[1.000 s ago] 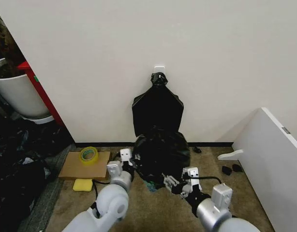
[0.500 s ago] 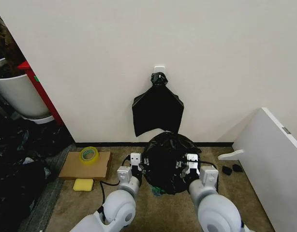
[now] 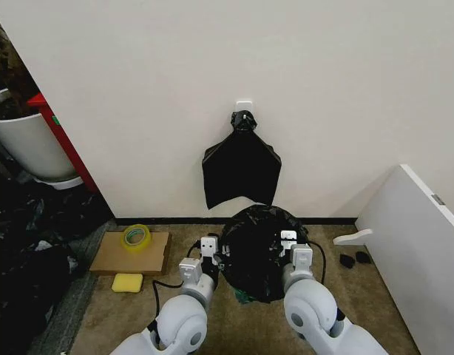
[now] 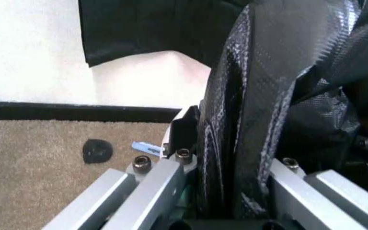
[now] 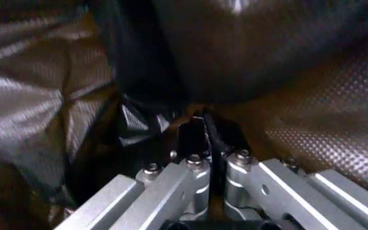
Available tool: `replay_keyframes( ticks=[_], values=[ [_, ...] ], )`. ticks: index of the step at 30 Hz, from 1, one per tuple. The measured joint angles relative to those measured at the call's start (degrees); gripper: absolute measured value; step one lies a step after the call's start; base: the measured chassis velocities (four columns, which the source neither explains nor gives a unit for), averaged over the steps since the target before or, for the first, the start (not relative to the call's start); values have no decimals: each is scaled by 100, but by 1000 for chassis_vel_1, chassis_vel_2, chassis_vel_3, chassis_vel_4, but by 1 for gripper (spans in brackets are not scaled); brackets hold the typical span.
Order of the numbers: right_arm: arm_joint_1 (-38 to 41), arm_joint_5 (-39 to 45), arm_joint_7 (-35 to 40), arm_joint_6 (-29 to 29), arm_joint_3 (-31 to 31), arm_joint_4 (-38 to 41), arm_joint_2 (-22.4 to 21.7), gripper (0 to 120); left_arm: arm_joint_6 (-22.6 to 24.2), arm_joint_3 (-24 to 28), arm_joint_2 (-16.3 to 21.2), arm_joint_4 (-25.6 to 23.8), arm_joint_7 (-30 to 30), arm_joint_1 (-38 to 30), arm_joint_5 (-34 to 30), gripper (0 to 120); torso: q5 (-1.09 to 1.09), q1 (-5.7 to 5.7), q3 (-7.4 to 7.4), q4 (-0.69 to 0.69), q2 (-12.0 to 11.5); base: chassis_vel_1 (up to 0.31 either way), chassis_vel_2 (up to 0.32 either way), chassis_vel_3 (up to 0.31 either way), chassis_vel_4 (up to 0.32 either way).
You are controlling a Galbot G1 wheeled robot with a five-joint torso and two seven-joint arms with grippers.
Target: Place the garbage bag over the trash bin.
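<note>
The shiny black garbage bag [image 3: 258, 251] is puffed up round between the left gripper [image 3: 214, 260] and right gripper [image 3: 285, 251], the left one pinching its film, the right one shut empty inside it.

Plain cream wall [image 3: 212, 66] with black baseboard [image 3: 160, 220], brown carpet [image 3: 249, 325], white panel [image 3: 419, 244] leaning at right.

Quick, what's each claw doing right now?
Left claw: shut on the thin glossy black plastic garbage bag, at its left side.
Right claw: shut and empty inside the same bag, at its right side.
</note>
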Motion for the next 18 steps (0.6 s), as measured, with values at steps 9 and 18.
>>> replay_keyframes(
  ticks=[9,18],
  values=[
    [-287,-616,-639,-236,-15,251,-131,0,2,-8,22,13,56,9,58,0,1,0,-1,-1,0,0,0,0,0],
    [-158,-328,-787,-193,-143,208,-138,0,-278,58,78,18,488,136,488,0,0,0,-1,0,0,0,0,0,0]
  ],
)
